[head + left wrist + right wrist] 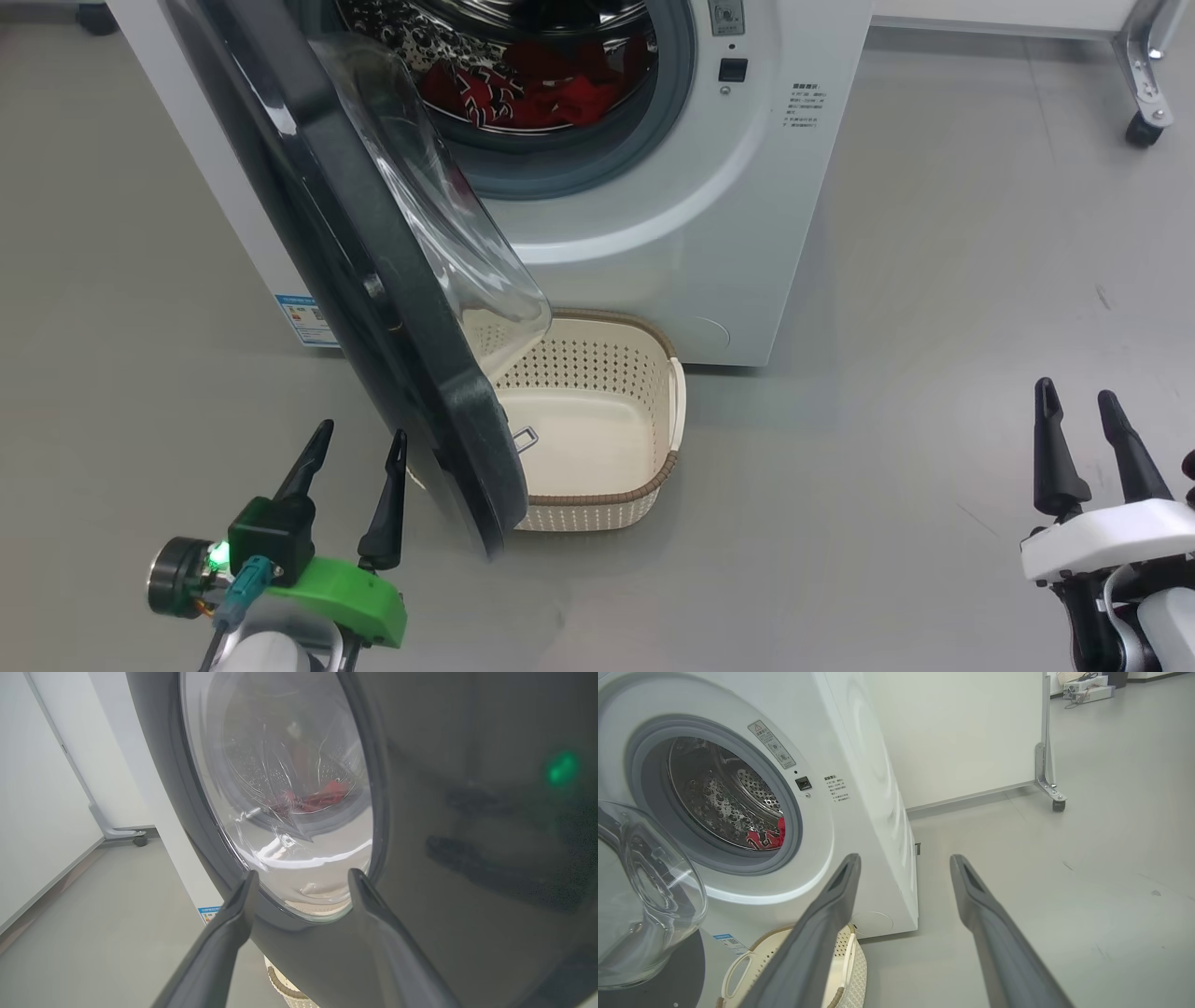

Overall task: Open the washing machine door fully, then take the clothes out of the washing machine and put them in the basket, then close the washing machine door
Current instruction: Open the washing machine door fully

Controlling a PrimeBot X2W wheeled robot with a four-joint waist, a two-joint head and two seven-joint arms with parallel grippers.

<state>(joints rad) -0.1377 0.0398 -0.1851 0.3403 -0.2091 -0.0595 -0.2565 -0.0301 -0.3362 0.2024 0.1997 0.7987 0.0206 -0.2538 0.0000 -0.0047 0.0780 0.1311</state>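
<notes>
left gripper (364, 429) spread, beside washing machine door (373, 280), perhaps touching | right gripper (1075, 390) spread, empty | clothes (532, 89) in drum (714, 802)

Green left end effector (363, 431), white right end effector (1075, 392), 2 dark tapered fingers (1053, 457) each.

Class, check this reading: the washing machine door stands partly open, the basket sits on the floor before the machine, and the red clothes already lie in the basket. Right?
One slip: the red clothes lie inside the washing machine, not in the basket; the head view shows it. The washing machine door partly open and the basket on the floor both hold.
</notes>
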